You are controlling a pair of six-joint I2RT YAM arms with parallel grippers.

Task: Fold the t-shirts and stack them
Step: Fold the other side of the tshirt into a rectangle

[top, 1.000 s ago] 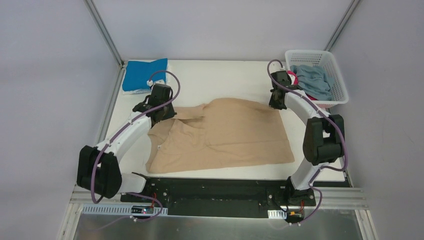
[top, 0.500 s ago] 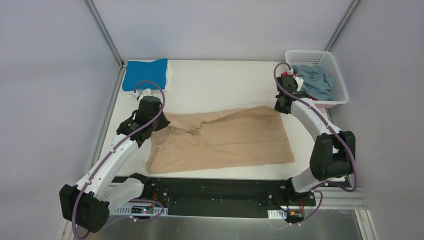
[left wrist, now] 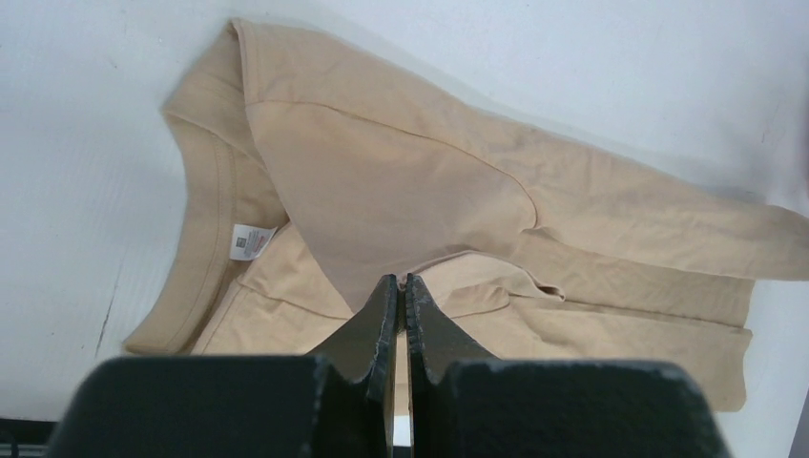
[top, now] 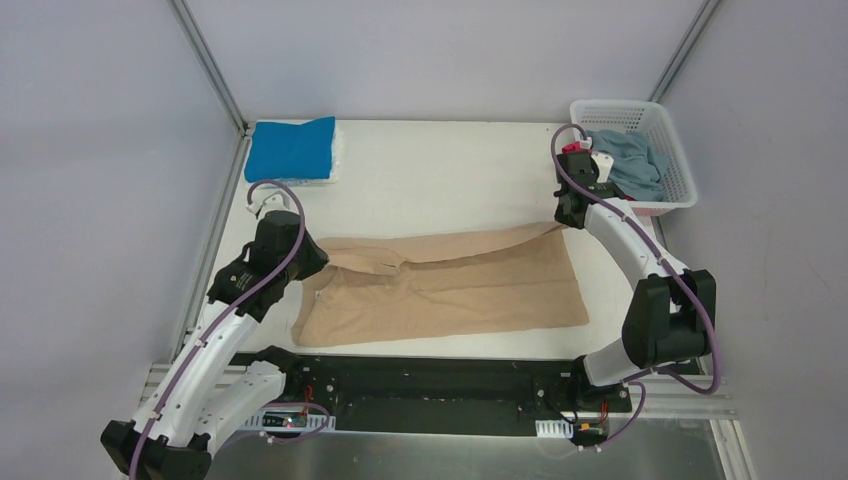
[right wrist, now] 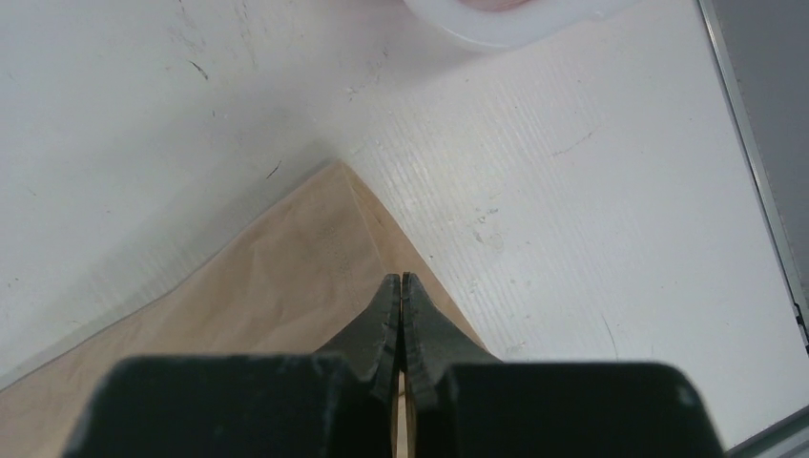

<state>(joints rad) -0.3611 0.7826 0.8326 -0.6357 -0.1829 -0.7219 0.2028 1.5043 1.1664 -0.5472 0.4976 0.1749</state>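
Top view looks down from behind; close wrist views share tan t-shirt (top: 450, 285).

Basket (top: 620, 104): white plastic lattice, upper right of the overhead frame, on the table's far right corner
Table (top: 450, 170): white, with small dark scuffs in the right wrist view
Left post (top: 205, 60), right post (top: 688, 45): bare aluminium, slanting toward the table's far corners
Walls (top: 430, 50): plain grey

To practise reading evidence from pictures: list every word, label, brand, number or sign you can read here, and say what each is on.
White neck label inside the collar of the tan shirt: printed marks, too small and blurred to read.
Blue shirt and basket: no text visible.
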